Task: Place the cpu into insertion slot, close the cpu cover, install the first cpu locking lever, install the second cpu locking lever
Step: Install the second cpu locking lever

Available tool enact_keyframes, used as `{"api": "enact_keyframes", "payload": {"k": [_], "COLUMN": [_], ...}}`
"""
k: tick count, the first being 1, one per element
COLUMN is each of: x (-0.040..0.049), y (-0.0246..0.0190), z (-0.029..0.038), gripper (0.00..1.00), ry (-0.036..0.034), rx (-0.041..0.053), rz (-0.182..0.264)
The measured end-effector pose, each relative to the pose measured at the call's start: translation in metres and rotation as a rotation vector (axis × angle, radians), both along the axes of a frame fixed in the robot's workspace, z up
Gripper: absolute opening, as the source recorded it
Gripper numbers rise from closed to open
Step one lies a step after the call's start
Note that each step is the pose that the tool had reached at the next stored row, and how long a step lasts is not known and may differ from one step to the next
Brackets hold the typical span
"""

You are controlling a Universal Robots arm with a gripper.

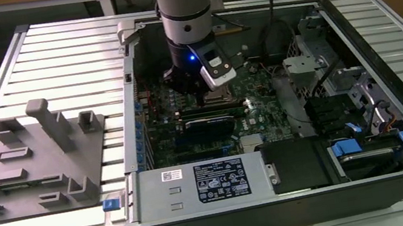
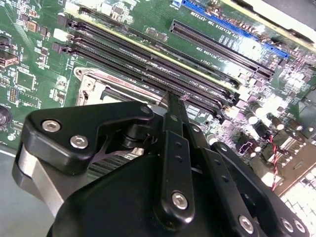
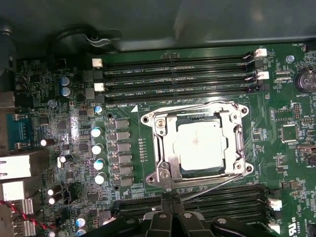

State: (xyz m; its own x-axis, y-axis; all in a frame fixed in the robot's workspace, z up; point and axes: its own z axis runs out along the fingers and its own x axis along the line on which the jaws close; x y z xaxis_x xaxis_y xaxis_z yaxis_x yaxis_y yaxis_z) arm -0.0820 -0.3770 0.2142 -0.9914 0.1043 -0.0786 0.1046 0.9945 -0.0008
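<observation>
One cpu sits in the slot at centre frame in the first wrist view, framed by one closed cover. The gripper, its fingers pressed together on nothing, hangs at the bottom edge just below the socket, its tip by a thin lever along the cover's lower side. In the exterior view the gripper stands inside one open case, above the motherboard.
</observation>
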Motion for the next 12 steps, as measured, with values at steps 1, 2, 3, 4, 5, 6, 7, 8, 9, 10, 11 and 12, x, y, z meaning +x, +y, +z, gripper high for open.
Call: {"api": "enact_keyframes", "payload": {"k": [1,2,3,4,5,6,7,8,9,10,11,12], "x": [0.0,0.0,0.0,0.0,0.0,0.0,0.0,0.0,0.0,0.0,0.0,0.0], "y": [0.0,0.0,0.0,0.0,0.0,0.0,0.0,0.0,0.0,0.0,0.0,0.0], "z": [-0.0007,-0.0016,-0.0025,-0.0031,-0.0036,-0.0041,-0.0045,-0.0048,-0.0052,-0.0057,-0.0061,-0.0064], "gripper": [0.1,0.1,0.1,0.1,0.1,0.1,0.1,0.1,0.1,0.1,0.1,0.1], "ry": [0.0001,0.0003,0.0005,0.0004,0.0005,0.0006,0.0006,0.0006,0.0006,0.0006,0.0006,0.0005], "rx": [-0.0002,-0.0004,-0.0003,-0.0003,-0.0004,-0.0004,-0.0004,-0.0004,-0.0001,0.0013,0.0026,0.0032], "rz": [0.0,0.0,0.0,0.0,0.0,0.0,0.0,0.0,0.0,0.0,0.0,0.0]}}
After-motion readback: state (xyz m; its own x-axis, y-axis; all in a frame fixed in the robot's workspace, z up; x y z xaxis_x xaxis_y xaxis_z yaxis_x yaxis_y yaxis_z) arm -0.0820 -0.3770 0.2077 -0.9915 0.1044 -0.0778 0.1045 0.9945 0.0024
